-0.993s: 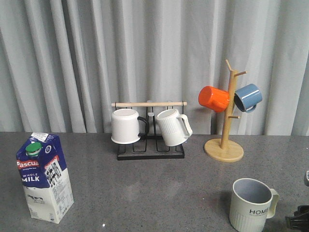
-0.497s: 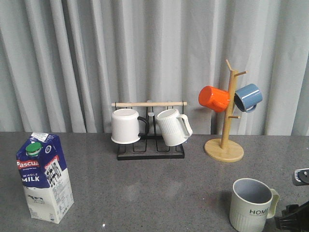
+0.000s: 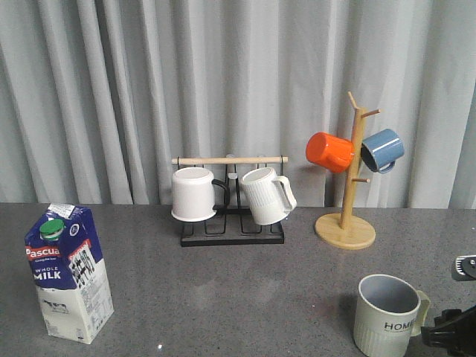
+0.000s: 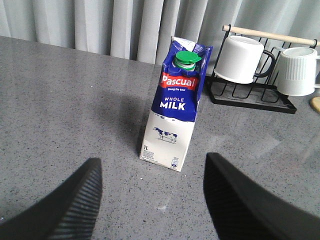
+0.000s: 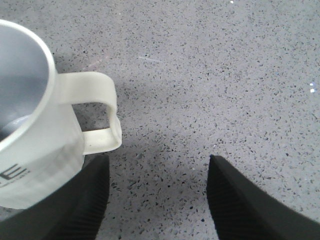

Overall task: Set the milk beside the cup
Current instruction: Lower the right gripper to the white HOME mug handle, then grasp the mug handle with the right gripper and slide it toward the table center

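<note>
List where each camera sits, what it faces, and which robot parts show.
Front: faces forward over the table toward the curtain; right gripper at the lower right edge.
Left wrist: looks down at the milk; open left gripper.
Right wrist: close above the cup; open right gripper.
Shared: front and left wrist both show the milk.

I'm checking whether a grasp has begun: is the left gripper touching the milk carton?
Apart. In the left wrist view bare table shows between the open left gripper and the milk carton, which stands upright ahead of it.
</note>
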`<state>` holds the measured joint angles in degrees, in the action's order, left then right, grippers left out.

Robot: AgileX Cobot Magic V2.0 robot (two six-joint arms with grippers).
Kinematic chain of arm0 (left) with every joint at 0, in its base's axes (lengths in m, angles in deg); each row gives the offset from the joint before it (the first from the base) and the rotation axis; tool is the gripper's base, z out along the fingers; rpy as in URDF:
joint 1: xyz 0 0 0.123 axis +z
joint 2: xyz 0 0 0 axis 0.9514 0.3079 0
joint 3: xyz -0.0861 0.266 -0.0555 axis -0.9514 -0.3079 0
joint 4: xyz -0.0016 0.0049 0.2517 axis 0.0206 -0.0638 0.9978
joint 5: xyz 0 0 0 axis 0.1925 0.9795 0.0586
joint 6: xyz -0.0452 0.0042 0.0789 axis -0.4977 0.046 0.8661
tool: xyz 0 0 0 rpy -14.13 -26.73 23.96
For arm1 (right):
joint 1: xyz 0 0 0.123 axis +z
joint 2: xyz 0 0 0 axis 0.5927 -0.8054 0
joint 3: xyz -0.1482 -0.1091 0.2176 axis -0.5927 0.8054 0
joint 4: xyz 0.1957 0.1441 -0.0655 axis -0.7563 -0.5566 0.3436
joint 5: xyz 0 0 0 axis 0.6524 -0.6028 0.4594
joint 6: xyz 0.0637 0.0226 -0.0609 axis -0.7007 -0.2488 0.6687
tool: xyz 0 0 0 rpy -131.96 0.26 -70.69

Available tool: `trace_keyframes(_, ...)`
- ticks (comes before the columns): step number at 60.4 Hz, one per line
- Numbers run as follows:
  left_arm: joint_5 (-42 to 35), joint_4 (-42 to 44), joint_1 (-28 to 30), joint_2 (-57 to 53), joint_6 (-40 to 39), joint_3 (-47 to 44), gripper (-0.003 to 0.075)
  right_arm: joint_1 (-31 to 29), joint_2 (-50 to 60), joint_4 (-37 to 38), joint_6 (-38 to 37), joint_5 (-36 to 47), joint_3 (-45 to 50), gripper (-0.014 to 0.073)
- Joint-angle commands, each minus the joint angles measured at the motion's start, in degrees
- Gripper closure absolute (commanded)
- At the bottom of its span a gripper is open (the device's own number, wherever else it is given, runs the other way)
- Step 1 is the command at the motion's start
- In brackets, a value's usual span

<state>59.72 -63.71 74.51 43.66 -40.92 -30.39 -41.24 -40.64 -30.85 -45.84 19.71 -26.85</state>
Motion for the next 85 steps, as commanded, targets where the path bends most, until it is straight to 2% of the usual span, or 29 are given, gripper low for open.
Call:
trace_keyframes(1,-3.89,-0.21,-0.21,0.81,-0.06,1.92,0.0281,-0.12,1.58,-0.28,0.87,3.59,-1.65,0.0181)
trace_keyframes(11,-3.89,-0.21,-0.21,0.81,-0.06,1.92,0.0281,1.37,1.58,-0.47,2.01,0.83,-1.65,0.0181)
trace_keyframes(20,-3.84,-0.21,-0.21,0.81,-0.06,1.92,0.0281,1.6,1.58,-0.23,2.73,4.48,-1.65,0.0181)
trace_keyframes(40,-2.54,-0.26,-0.21,0.81,-0.06,1.92,0.0281,1.6,-0.35,-0.39,1.7,4.62,-1.65,0.0181)
trace_keyframes(48,-2.13,-0.26,-0.21,0.81,-0.06,1.92,0.0281,1.6,-2.73,-0.34,1.77,7.19,-1.71,0.0181)
trace_keyframes(65,-2.01,-0.26,-0.21,0.81,-0.06,1.92,0.0281,1.78,-11.92,-0.3,1.7,8.03,-11.25,0.0181)
trace_keyframes(70,-2.01,-0.26,-0.21,0.81,-0.06,1.92,0.0281,2.2,-15.23,0.2,1.95,10.42,-13.67,0.0186)
trace_keyframes(73,-2.01,-0.26,-0.21,0.81,-0.06,1.92,0.0281,2.34,-16.49,0.48,1.95,11.08,-14.52,0.0202)
trace_keyframes(77,-1.96,-0.26,-0.21,0.81,-0.06,1.92,0.0281,2.94,-18.56,0.99,1.95,11.83,-15.49,0.0264)
trace_keyframes(85,-1.91,-0.26,-0.21,0.81,-0.06,1.92,0.0281,3.28,-21.59,2.06,1.95,13.14,-15.75,0.0489)
